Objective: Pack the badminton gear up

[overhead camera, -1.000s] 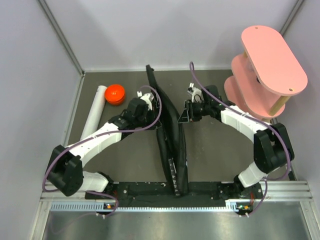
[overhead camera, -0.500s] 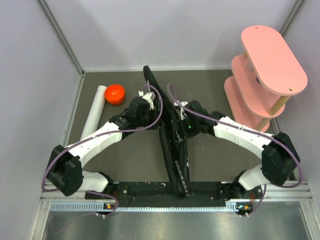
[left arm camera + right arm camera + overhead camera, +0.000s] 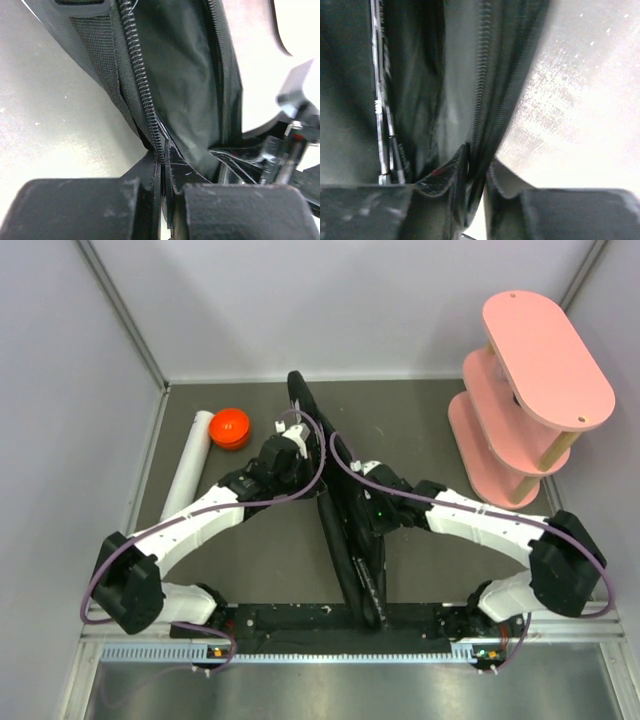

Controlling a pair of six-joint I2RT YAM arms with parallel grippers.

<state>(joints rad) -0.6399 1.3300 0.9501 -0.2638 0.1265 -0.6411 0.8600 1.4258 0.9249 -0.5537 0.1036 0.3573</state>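
Black bag [image 3: 348, 565] running down the middle of the table [image 3: 280, 565], my left gripper [image 3: 162, 182] clenched on its zipper edge, right gripper [image 3: 477, 172] pinching the opposite edge, racket shaft [image 3: 380, 100] inside visible from the right wrist and from above, white tube [image 3: 188, 468] and orange cap [image 3: 230, 427] only from above.

The dark grey counter [image 3: 420, 430] carries four things. A long white tube [image 3: 188, 465] lies along its left side, with an orange cap [image 3: 230, 427] just beside its far end. A black bag [image 3: 358, 585] runs down the middle, and a pink tiered shelf [image 3: 520, 390] stands at the far right.
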